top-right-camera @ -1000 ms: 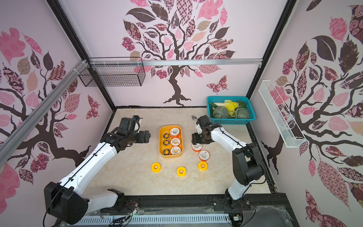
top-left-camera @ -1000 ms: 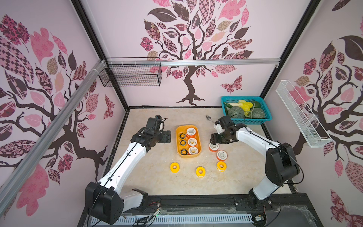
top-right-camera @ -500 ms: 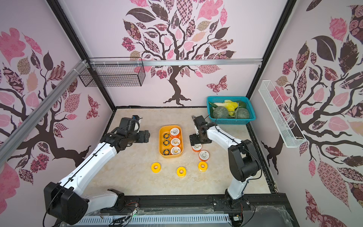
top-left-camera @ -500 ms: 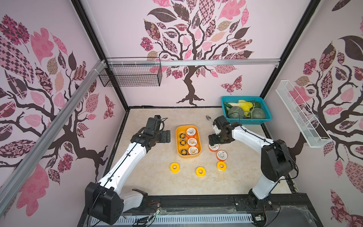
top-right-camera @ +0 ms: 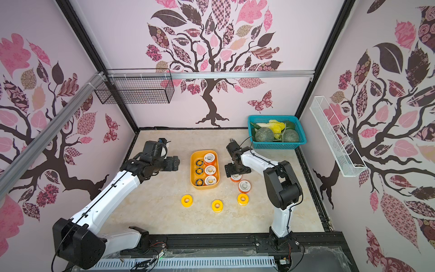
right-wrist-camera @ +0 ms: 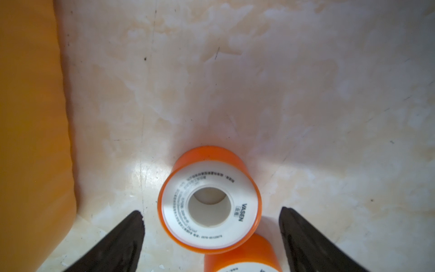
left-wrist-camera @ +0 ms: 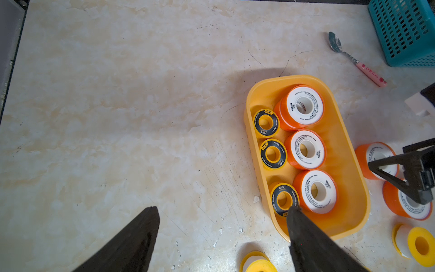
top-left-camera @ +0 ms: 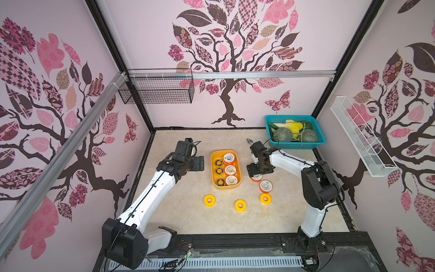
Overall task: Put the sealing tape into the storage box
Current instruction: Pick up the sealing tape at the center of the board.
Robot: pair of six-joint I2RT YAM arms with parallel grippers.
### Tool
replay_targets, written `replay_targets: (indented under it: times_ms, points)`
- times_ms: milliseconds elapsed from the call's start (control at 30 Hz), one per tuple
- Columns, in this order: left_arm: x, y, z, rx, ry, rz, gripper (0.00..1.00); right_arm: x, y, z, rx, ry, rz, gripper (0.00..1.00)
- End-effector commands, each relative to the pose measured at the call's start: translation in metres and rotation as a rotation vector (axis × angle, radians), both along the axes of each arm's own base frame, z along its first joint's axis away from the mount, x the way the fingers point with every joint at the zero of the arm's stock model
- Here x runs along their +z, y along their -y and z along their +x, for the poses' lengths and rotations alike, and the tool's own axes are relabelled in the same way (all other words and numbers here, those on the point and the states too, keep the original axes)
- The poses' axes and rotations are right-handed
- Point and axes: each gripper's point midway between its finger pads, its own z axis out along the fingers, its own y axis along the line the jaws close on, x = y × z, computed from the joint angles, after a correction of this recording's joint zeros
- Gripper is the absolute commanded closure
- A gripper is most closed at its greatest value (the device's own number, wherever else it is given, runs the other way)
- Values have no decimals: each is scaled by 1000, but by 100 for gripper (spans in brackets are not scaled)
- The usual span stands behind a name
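The yellow-orange storage box [top-left-camera: 218,154] sits mid-table and holds three orange white-faced rolls of sealing tape and three black ones with yellow rings [left-wrist-camera: 273,154]. Right of it two orange rolls [top-left-camera: 266,186] stand on the table. My right gripper [right-wrist-camera: 210,212] is open low over the nearer orange roll [right-wrist-camera: 209,207], a finger on each side with a gap to the roll. Three all-yellow rolls [top-left-camera: 240,205] lie toward the front. My left gripper [left-wrist-camera: 223,208] hangs open and empty just left of the box [left-wrist-camera: 348,150].
A teal basket [top-left-camera: 296,144] of vegetables stands at the back right. A pink-handled spoon [left-wrist-camera: 353,58] lies between it and the box. A black wire basket [top-left-camera: 156,93] and a white one [top-left-camera: 362,141] hang on the walls.
My right gripper's jaws have spread wider and its wrist has shifted a little over the orange roll. The left arm has not moved.
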Motion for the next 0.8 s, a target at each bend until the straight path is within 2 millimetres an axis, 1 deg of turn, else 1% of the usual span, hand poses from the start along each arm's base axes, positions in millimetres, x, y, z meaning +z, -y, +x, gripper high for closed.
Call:
replay_targets:
  times_ms: [0, 100, 333, 533, 767]
  points:
    - [3, 1, 3, 5, 12, -13, 10, -5, 1, 6, -27, 0, -26, 7]
    - [4, 0, 3, 7, 15, -13, 10, -8, -1, 7, -30, -7, -18, 10]
    - [4, 0, 3, 8, 15, -11, 10, -11, -3, 6, -38, -19, -8, 20]
    - [4, 0, 3, 8, 16, -11, 10, -18, -2, 4, -43, -34, -12, 22]
    - [5, 0, 3, 9, 17, -12, 10, -25, -3, 2, -42, -53, -15, 19]
